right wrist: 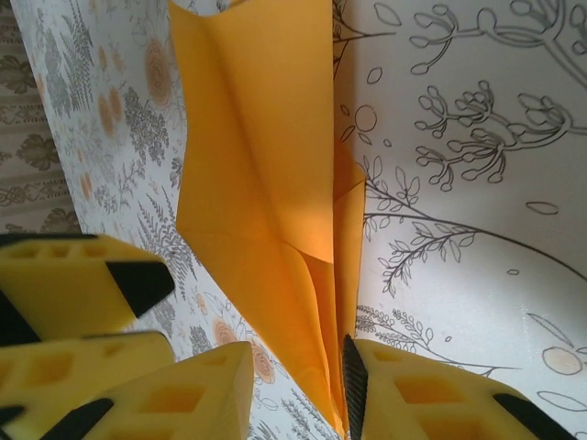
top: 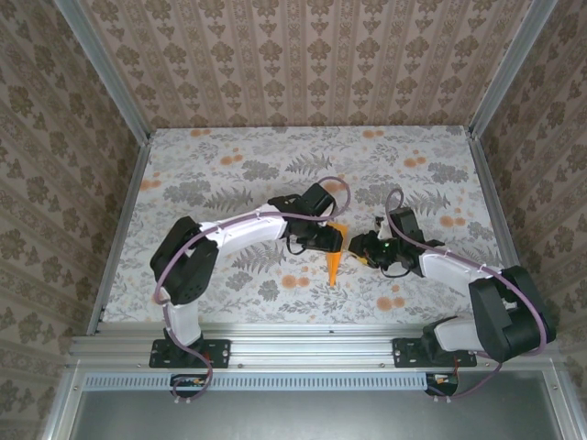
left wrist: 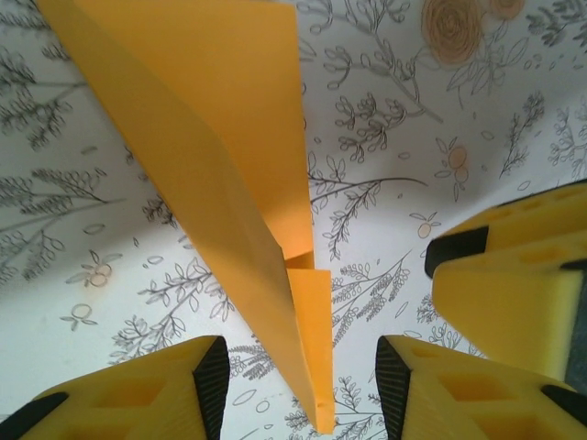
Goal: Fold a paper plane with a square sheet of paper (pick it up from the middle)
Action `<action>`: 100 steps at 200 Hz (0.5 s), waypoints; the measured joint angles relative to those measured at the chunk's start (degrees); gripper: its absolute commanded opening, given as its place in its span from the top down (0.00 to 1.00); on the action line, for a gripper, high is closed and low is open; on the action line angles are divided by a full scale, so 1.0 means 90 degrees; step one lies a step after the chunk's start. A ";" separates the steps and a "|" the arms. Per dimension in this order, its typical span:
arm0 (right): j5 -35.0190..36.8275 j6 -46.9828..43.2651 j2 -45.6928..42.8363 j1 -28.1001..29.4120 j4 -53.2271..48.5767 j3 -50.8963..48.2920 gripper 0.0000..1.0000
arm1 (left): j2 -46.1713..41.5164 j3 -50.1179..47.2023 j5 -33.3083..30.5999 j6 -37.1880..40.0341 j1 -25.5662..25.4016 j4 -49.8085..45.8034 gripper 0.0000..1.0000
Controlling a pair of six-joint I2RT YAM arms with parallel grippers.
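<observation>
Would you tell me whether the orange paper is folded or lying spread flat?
Folded: the paper plane shows creases and overlapping flaps tapering to a narrow point.

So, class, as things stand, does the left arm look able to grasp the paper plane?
Probably yes. The paper plane sits between the open jaws of the left gripper, with a gap on each side. The right gripper, close by, seems not to block it.

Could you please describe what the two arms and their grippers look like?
Both the left arm and right arm have white links with black joints, and a mauve cable loops along each. Fingers are yellow moulded blocks with square recesses and black pads.
</observation>
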 measured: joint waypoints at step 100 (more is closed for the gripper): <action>-0.0282 -0.0044 -0.0109 -0.0036 -0.0029 -0.0005 0.63 | 0.0500 -0.0112 -0.0253 -0.0185 -0.0032 0.0136 0.79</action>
